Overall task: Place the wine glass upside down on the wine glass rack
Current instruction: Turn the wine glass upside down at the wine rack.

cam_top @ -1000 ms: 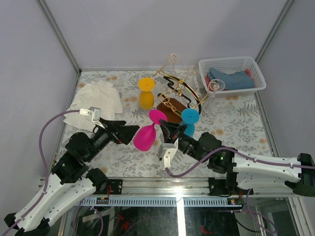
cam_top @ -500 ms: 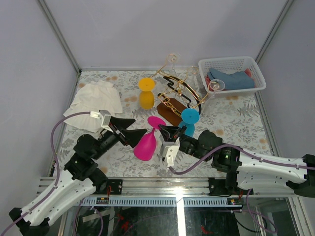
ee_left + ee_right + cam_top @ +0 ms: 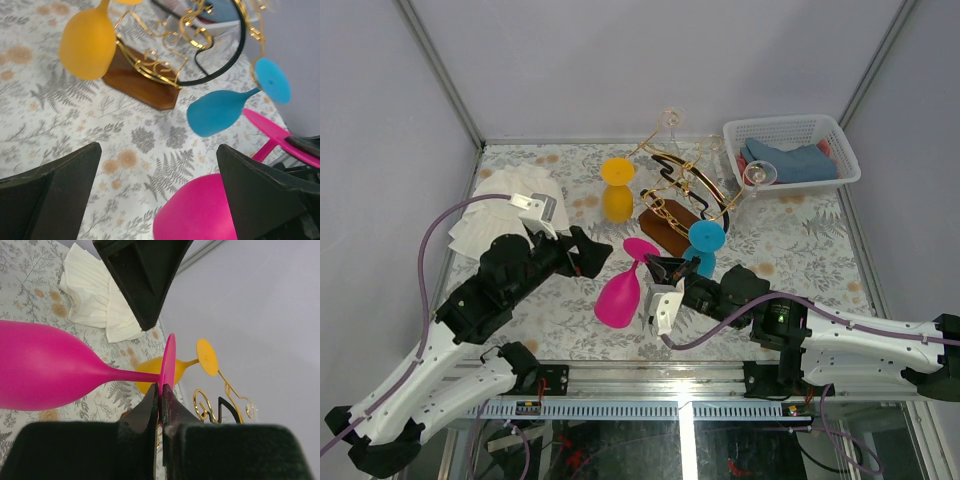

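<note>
Right gripper (image 3: 658, 266) pinched shut on foot rim of pink plastic wine glass (image 3: 617, 298), held tilted, near gold-wire rack (image 3: 663, 228) with brown wooden base. Left gripper (image 3: 590, 252) gaping, empty. Risk: thin edge-grip lets glass pivot or slip; foot may clip hanging blue glass (image 3: 705, 240). Free rack arm unclear.

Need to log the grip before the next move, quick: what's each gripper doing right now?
Left gripper: open, holding nothing.
Right gripper: closed on the foot of the pink wine glass.
</note>
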Controlling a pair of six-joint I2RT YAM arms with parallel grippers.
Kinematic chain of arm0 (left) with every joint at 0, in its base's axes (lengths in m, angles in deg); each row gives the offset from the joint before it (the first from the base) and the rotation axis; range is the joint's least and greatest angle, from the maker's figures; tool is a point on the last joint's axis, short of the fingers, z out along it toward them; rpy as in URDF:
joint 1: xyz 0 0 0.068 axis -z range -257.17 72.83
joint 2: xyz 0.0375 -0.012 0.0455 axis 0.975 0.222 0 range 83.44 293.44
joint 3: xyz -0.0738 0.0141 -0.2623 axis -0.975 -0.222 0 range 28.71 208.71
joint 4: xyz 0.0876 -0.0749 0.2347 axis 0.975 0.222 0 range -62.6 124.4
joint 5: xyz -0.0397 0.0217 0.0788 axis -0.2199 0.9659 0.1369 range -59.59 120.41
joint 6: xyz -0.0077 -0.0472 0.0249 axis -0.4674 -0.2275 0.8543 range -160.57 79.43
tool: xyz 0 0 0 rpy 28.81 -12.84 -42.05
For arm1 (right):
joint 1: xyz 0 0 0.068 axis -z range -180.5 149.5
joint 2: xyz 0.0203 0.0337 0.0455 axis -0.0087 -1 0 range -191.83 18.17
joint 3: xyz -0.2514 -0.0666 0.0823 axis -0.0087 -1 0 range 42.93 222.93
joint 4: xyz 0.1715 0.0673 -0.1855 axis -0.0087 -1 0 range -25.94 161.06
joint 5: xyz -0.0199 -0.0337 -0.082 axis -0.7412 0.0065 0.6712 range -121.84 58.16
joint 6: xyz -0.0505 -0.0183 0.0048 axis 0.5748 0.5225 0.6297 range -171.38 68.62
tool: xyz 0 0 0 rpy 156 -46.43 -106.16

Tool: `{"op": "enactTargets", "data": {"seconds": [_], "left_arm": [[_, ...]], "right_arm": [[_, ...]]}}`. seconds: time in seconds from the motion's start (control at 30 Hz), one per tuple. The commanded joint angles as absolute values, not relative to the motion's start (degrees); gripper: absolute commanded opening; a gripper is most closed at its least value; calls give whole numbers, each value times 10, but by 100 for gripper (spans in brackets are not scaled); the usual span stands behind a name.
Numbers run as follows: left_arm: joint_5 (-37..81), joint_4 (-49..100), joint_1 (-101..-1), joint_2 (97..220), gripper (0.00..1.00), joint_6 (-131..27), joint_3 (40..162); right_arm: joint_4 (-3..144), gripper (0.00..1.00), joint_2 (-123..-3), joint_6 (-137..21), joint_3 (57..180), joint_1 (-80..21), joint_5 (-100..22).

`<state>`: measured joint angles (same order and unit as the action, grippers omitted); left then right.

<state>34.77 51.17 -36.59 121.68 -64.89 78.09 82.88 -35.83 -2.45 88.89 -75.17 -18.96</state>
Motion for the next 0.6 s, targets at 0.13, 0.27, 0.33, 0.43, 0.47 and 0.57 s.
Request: {"op": "enactTargets", "data": {"seconds": [0.13,0.27,0.33,0.43,0.47,0.57], "left_arm": [[460,686,-365,1228,100,-685,832],[480,717,-365,1265,100,-688,850],[458,719,-365,1284,100,-669,860],[421,713,-365,1310,100,-637,866],[414,703,-365,1312,100,-633,862],[399,655,-364,1298,100,-631,841]], "right_arm": [[812,0,-353,-55,922,-751,-166],[786,0,-360,-66,936,-751,-173],[781,0,-365,-75,942,-751,-174],[781,0,-369,-77,945,-751,-179],[780,0,-371,-77,946,-751,-180],[785,0,-374,-78,949,-751,-182]]}}
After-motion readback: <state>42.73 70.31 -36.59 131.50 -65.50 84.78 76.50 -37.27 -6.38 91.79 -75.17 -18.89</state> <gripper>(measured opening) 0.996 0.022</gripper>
